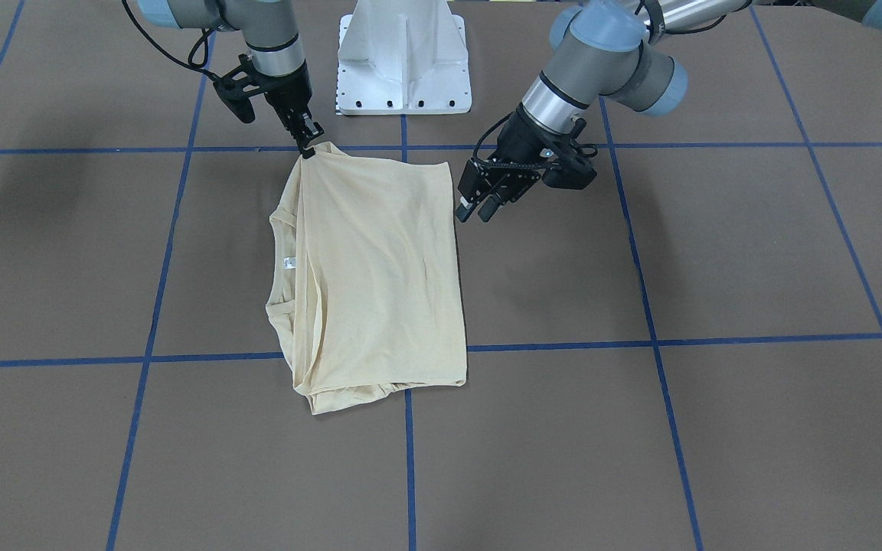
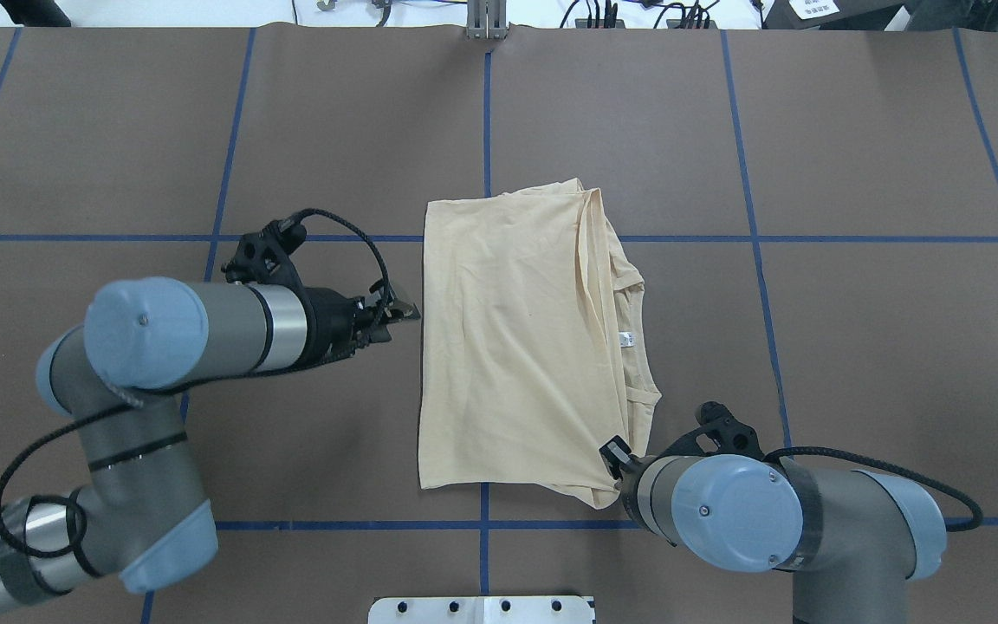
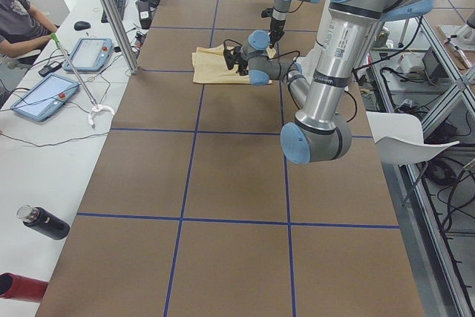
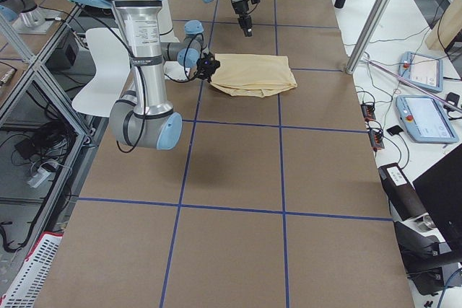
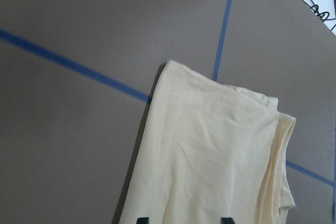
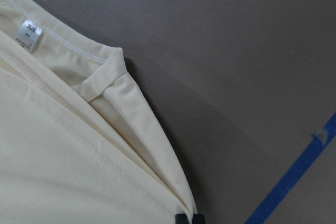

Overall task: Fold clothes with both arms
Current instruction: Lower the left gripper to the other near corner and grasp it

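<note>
One T-shirt (image 1: 380, 268) corner in right claw (image 1: 308, 147)

Overhead and front-facing cams look down from opposite table (image 1: 717, 268) sides; end cams far, lengthwise; wrist cams close. All share T-shirt (image 1: 380, 268).

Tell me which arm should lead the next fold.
Right, probably. The right gripper is shut on a corner of the shirt nearest the robot, ready to lift it. The left gripper is open beside the opposite edge, holding nothing.
</note>
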